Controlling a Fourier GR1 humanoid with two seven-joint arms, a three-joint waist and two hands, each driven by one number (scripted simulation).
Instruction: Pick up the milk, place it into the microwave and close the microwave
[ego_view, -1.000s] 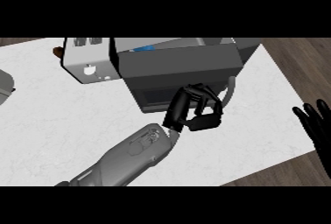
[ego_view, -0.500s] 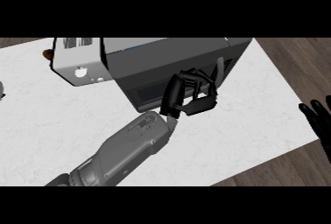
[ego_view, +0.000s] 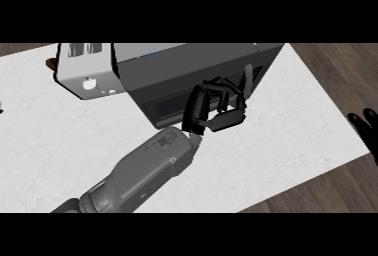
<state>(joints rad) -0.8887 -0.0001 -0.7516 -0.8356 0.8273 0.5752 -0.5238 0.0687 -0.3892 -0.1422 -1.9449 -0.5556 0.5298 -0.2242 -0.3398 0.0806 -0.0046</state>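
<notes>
A grey forearm is seen rising from the lower edge over the white surface (ego_view: 66, 145). The left hand (ego_view: 214, 107) is set against the dark door of the microwave (ego_view: 192, 70), its fingers (ego_view: 225, 90) curled with nothing held. The right hand (ego_view: 365, 130) is seen at the right edge, fingers straight. The milk cannot be made out.

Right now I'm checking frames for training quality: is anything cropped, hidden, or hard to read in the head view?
Head view: the microwave runs off the top edge; its dark door blends with the black left hand in front of it; the right hand is cut off by the right edge; the milk is not visible; no glare on the white counter.
</notes>
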